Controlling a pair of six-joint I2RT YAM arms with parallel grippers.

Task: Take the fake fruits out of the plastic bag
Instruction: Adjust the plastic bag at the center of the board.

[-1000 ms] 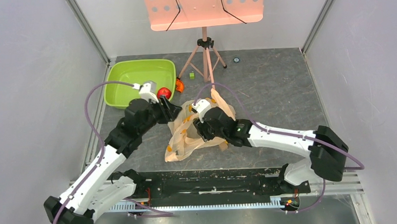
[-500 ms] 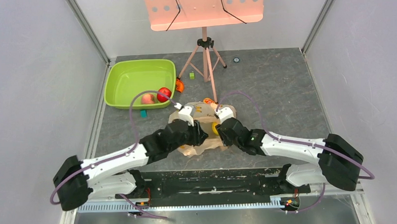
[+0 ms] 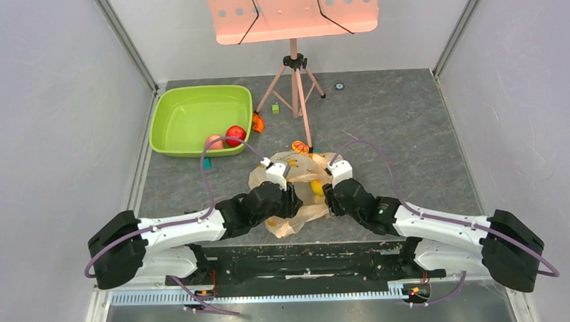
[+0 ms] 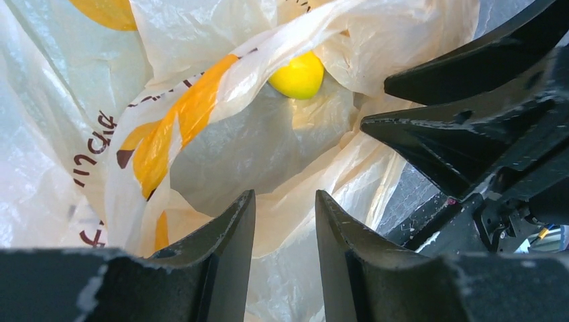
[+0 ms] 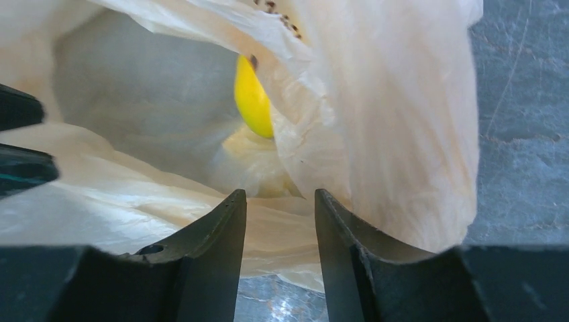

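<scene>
While apple (image 3: 235, 135) and peach (image 3: 212, 142) already sit in the tub (image 3: 184, 111), the yellow fruit (image 4: 297, 75) is in the bag (image 3: 298, 219); left gripper (image 4: 284, 199) and right gripper (image 5: 280, 199) hang part-open, seemingly gripping nothing.

Your plastic bag (image 3: 295, 173) lies mid-way across the worktop (image 3: 410, 128), the lemon-shaped fruit (image 3: 317, 188) inside it. Behind it to the left sits the tub (image 3: 187, 107), holding the peach (image 3: 213, 142) and, right of it, the apple (image 3: 235, 135).
</scene>
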